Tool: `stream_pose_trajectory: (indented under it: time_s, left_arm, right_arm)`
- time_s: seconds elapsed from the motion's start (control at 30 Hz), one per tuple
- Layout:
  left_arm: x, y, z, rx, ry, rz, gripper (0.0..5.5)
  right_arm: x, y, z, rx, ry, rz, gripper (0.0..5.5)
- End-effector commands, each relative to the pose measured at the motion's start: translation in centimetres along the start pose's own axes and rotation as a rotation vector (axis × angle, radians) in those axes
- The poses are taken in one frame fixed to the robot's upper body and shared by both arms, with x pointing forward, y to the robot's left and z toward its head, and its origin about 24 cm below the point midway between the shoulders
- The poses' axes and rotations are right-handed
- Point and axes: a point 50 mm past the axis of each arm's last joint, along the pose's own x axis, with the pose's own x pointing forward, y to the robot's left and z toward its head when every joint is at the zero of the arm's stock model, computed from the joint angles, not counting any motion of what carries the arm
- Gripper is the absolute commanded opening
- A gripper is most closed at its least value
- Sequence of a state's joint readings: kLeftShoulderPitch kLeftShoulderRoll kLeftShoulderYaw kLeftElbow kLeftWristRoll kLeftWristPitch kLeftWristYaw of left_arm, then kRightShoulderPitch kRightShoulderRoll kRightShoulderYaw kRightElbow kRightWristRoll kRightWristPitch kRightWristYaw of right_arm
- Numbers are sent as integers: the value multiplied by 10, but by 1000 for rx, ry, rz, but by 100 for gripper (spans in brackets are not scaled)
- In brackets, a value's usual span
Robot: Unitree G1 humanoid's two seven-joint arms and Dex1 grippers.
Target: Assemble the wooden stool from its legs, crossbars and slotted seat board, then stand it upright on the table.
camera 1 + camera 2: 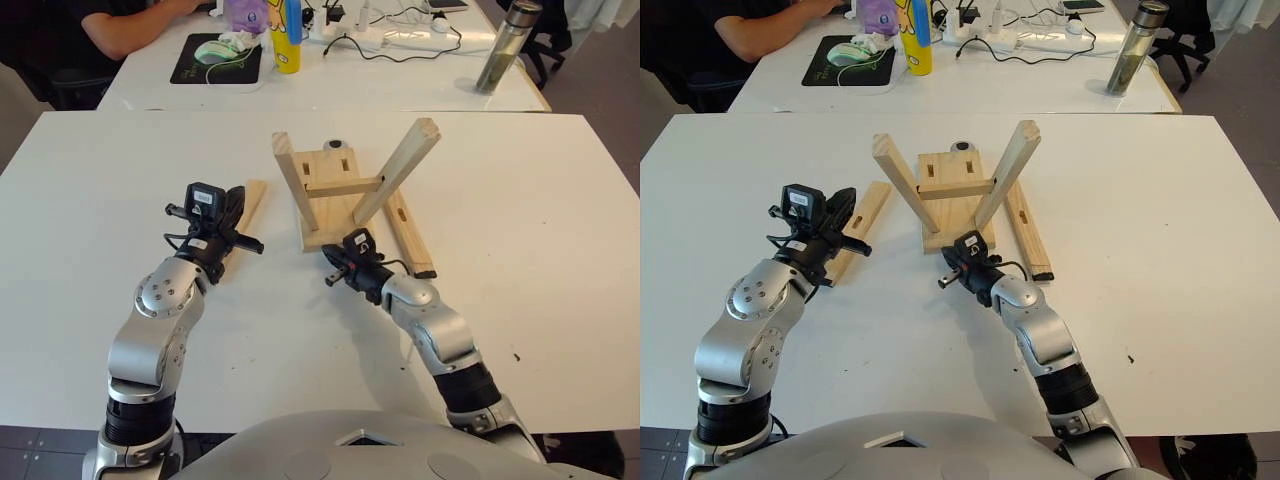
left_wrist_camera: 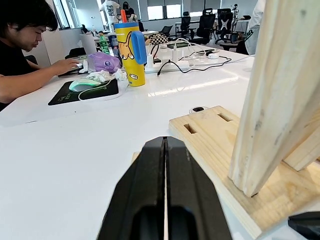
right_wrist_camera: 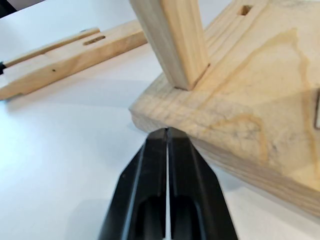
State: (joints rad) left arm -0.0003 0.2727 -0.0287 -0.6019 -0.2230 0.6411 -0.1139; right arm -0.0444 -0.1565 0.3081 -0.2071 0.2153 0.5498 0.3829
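Pale wood seat board [image 1: 328, 212]: lies flat at the centre of the white desk [image 1: 540, 250], slotted face up.
Left standing leg [image 1: 296, 188]: rises from the board, leaning toward the upper left of the frame.
Right standing leg [image 1: 398, 168]: rises from the board, leaning toward the upper right, so the pair splays apart.
Crossbar [image 1: 345, 187]: spans between the two standing legs, above the board.
Left loose leg [image 1: 256, 197]: flat on the desk left of the board, apart from it.
Right loose leg [image 1: 409, 232]: flat on the desk near the board's right edge, its near end dark.
Left tool [image 2: 164, 142]: fingers pressed together with nothing between them. In the head views it sits over the near end of the left loose leg, but does not touch it.
Right tool [image 3: 167, 131]: fingers together and empty, tip just short of the board's near corner.
Left wrist view: brings up close two rectangular slots [image 2: 190, 128] in the board's bare face, with a standing leg large in front.
Right wrist view: adds the foot of a standing leg seated in the board by its corner, and a slot cut in the left loose leg beyond.
Head views: give the whole layout, plus a second desk [image 1: 400, 85] along the top of the frame bearing a yellow cup [image 1: 288, 45], a black mouse mat [image 1: 190, 62] and a metal bottle [image 1: 503, 50].
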Motion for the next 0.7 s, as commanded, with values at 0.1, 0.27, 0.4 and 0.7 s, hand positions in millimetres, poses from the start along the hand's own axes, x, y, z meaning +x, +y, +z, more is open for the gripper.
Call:
stream_pose_trajectory:
  time_s: [0.1,0.27,0.4,0.7]
  left_arm:
    - [5,-12,15,-69,-93,4,1]
    - [1,-17,22,-72,-144,58,1]
    - [4,-15,26,-23,-173,126,1]
    - [12,-16,36,68,-222,140,1]
  right_arm:
    - [-55,-6,11,90,-131,-2,0]
    - [-101,-69,50,-134,-302,-470,0]
    - [-100,-91,71,-174,-405,-682,0]
    - [-61,-85,104,-159,-502,-607,0]
